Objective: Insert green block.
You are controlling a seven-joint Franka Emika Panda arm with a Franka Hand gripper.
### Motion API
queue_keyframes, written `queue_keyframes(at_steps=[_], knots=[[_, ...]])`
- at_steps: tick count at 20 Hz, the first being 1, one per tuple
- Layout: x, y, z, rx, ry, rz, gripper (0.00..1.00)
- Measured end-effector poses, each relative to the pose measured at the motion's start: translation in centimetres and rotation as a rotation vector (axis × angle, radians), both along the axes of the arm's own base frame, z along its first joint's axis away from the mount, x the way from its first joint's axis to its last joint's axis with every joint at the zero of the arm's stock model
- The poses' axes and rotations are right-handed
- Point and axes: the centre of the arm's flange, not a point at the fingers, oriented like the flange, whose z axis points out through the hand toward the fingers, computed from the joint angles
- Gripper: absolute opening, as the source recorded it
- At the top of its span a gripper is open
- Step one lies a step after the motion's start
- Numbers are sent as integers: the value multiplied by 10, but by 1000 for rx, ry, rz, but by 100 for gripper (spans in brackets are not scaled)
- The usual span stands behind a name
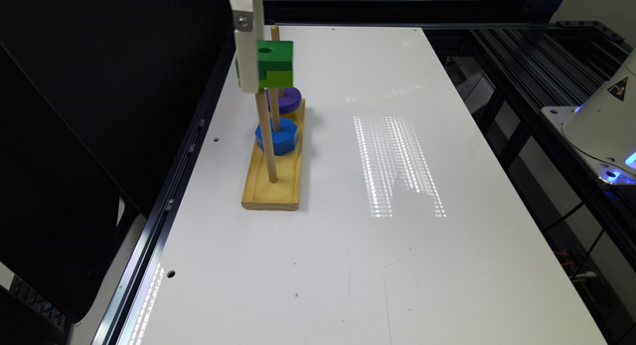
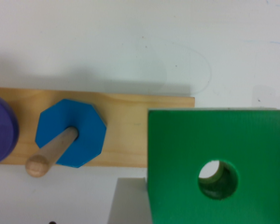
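Here, in the exterior view, the white tool [image 1: 250,61] hangs above the near end of a long pale wooden base [image 1: 272,186] lying on the white bench [image 1: 397,265]. It is clamped on the chunky square wooden green block [image 1: 274,64], dark green over lime, held high in the air over the bare wooden peg [image 1: 266,136]. Behind that peg, a blue octagonal block [image 1: 277,136] sits low on the middle peg, and a purple round ring [image 1: 285,100] on the far one.

In the wrist view, the green block [image 2: 219,163] sits close to the camera, a pale finger [image 2: 128,203] against its side. The white bench shows through its round hole. The blue octagonal block [image 2: 71,133] lies beside it on the wooden base [image 2: 126,126], the purple ring [image 2: 0,128] beyond.
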Motion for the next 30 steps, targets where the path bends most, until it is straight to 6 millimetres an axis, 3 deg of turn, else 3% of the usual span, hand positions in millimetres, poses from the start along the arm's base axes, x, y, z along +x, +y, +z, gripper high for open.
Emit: queue_keyframes(at_steps=[5,30], knots=[[-2,17,2,-1,-3,-2,0],[-2,14,1,-7,5,-5,0]])
